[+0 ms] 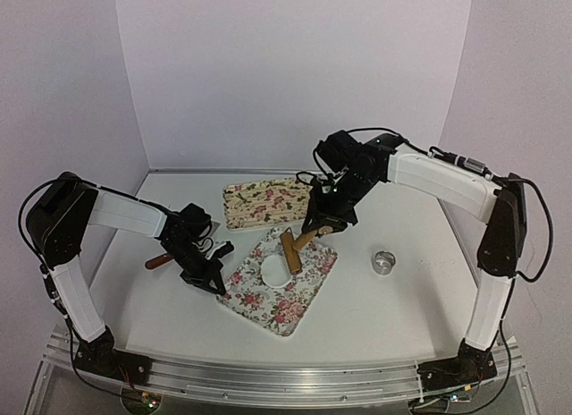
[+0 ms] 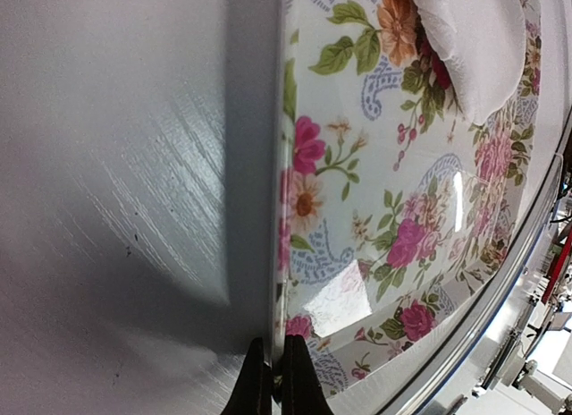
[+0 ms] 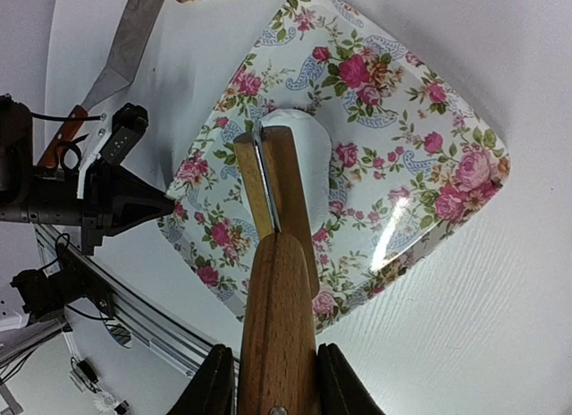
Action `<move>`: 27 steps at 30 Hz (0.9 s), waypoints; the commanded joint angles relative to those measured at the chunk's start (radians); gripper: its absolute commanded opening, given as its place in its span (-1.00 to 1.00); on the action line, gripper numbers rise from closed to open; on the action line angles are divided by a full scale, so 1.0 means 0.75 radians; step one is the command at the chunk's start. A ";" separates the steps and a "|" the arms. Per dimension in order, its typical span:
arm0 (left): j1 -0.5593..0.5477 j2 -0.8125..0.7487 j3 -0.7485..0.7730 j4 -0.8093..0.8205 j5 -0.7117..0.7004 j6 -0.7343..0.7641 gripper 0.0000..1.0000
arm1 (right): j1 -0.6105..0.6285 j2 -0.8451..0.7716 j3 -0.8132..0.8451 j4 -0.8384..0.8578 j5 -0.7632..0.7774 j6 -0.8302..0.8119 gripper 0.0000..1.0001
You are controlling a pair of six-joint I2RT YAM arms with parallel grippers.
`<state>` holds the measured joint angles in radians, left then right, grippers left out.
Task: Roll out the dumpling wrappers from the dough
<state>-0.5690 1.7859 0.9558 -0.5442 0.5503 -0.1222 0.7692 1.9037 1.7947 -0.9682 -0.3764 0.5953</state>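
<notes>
A white piece of dough [image 1: 273, 271] [image 3: 315, 151] [image 2: 474, 48] lies on the near flowered tray [image 1: 299, 294] [image 3: 402, 165] [image 2: 384, 218]. My right gripper [image 1: 323, 220] [image 3: 277, 357] is shut on the handle of a wooden roller [image 1: 291, 250] [image 3: 273, 182]. The roller's drum rests over the dough's right side. My left gripper [image 1: 213, 281] [image 2: 275, 343] is shut on the tray's left rim, one finger on each side of the edge. No dumpling wrappers are in view.
A second flowered tray [image 1: 266, 203] lies at the back. A small metal ring [image 1: 384, 261] stands right of the near tray. A scraper with a reddish handle [image 1: 161, 259] [image 3: 130, 39] lies on the table behind my left gripper.
</notes>
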 commanded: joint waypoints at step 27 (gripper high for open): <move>-0.002 -0.001 0.001 0.038 0.001 -0.004 -1.00 | -0.066 0.477 -0.084 0.026 -0.009 0.156 -1.00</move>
<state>-0.5690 1.7859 0.9554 -0.5396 0.5472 -0.1303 0.6919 2.1094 1.7739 -0.8795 -0.5414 0.6913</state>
